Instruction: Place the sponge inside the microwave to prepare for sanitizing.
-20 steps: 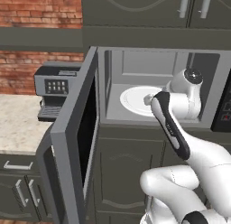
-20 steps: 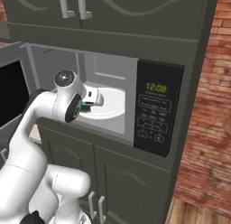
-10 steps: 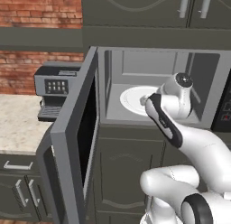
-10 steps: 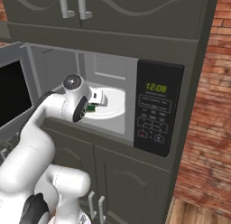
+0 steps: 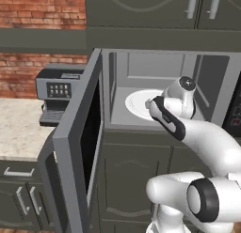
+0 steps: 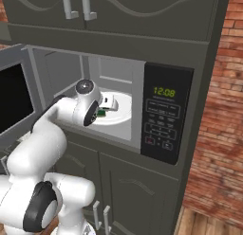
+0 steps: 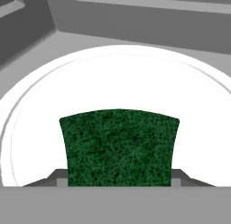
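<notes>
Since a second ago the arm has reached deeper into the microwave (image 6: pixel 167 113), so the gripper (image 7: pixel 119 175), clamped on the sponge (image 7: pixel 118 146), hovers over the white plate (image 7: pixel 194 105) toward six o'clock; only lowering and release appear left.

microwave (image 6: pixel 118 73) | keypad panel (image 6: pixel 163 120) | green digits: 12:08

over the last second i see the arm has reached further into the microwave (image 6: pixel 161 111). the wrist sat near the right wall of the cavity, now it is nearer the middle. the sponge (image 7: pixel 118 146), clamped between the fingers (image 7: pixel 56 177), has travelled with it and now hangs over the white plate (image 7: pixel 135 78).
</notes>
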Tool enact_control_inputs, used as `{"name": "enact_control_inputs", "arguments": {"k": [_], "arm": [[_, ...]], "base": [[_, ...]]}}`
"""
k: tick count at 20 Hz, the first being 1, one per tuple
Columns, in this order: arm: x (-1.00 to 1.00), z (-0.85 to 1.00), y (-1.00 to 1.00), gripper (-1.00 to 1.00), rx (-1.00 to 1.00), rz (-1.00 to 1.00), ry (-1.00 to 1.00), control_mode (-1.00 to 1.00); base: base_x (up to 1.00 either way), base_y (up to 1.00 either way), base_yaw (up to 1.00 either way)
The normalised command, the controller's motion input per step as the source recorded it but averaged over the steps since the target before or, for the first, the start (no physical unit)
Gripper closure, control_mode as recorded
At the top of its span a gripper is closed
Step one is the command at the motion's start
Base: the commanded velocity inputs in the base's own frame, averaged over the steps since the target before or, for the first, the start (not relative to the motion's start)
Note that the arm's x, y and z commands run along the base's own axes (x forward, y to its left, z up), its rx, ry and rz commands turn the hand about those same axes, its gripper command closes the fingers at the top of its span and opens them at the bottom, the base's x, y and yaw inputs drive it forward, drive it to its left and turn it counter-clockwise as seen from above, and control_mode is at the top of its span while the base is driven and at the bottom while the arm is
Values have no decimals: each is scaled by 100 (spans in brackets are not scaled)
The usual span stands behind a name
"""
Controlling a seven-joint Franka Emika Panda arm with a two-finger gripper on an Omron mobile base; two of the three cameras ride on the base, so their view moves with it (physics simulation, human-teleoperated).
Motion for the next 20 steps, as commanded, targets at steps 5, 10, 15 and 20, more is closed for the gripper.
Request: {"name": "enact_control_inputs", "arguments": {"k": [5, 10, 15, 20], "arm": [[36, -28, -4, 100, 0, 0, 0, -100], [33, -24, -5, 100, 0, 0, 0, -100], [24, -28, -6, 100, 0, 0, 2, -100], [3, -44, 0, -100, 0, 0, 1, -100]], "base": [[0, 0, 0], [0, 0, 0], [0, 0, 0], [0, 0, 0]]}}
